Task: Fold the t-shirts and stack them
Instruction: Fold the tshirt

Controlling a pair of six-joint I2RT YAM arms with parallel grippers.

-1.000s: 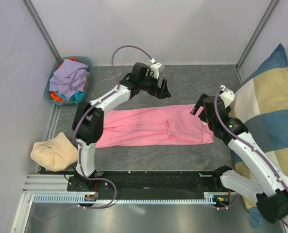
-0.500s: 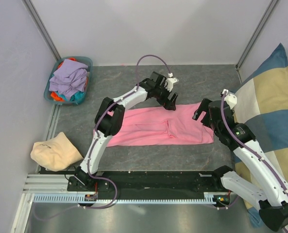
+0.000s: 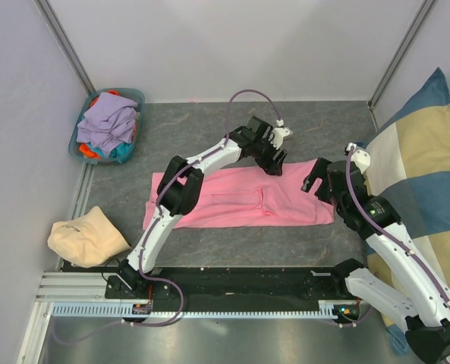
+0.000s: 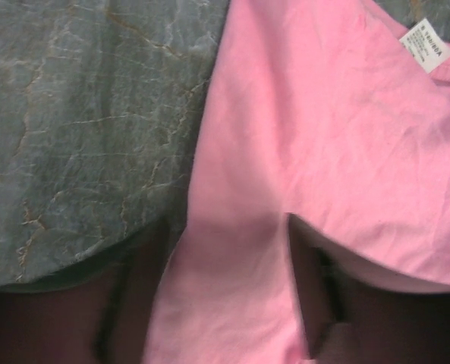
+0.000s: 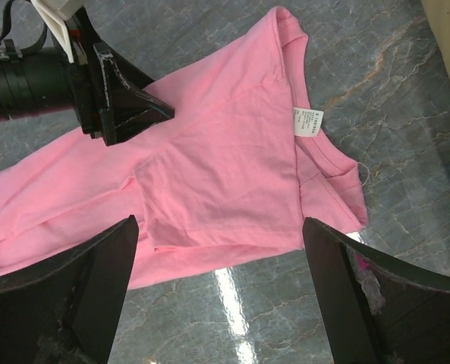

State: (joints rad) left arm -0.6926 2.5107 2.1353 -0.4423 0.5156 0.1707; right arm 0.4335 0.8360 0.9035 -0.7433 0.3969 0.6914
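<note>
A bright pink t-shirt, folded into a long strip, lies flat across the middle of the table. Its white neck label shows near the right end. My left gripper is down on the strip's far edge. In the left wrist view the pink cloth runs between its two dark fingers, which stand apart; the left gripper pinches nothing that I can see. My right gripper hovers open over the collar end, and in its own view the right gripper spans the shirt's near hem.
A teal basket at the back left holds lavender, teal and orange t-shirts. A cream cloth bundle lies at the front left. A large blue-and-cream checked cushion leans along the right side.
My left arm has swung to the right along the shirt's far edge and come down onto the cloth, its jaws narrowing. My right gripper has barely shifted.
</note>
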